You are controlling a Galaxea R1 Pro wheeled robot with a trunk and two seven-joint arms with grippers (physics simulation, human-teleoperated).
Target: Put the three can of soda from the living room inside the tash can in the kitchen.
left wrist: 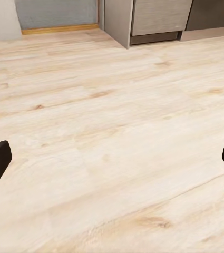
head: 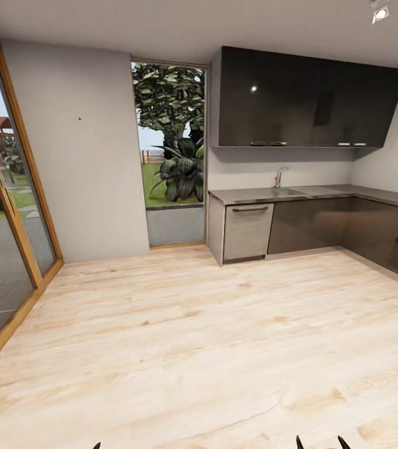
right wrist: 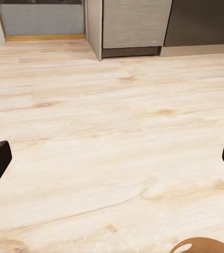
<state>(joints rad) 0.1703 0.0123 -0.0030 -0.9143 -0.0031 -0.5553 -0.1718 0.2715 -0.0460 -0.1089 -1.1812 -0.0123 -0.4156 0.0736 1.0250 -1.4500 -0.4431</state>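
Nearest us, both our hands hang released and empty over the pale wood floor [head: 180, 349], the left hand [left wrist: 112, 158] and right hand [right wrist: 112, 158] alike. A copper-brown trash can rim [right wrist: 206, 245] shows beside the right. Beyond, the kitchen tabletop [head: 299, 194] carries a chrome tap [head: 279, 176]; we see no soda cans.

The kitchen [head: 299, 206] is seen at 1 to 2 o'clock in the head view, across a pale wood floor. Glossy black upper cabinets [head: 305, 100] are hung above a grey counter [head: 311, 193], into which a sink with a chrome tap [head: 279, 178] is set. Grey lower cabinets [head: 249, 231] are ranged beneath, turning a corner at 3 o'clock. A curved copper-brown edge, possibly the trash can [right wrist: 204, 246], is glimpsed in the right wrist view; it cannot be identified with certainty.
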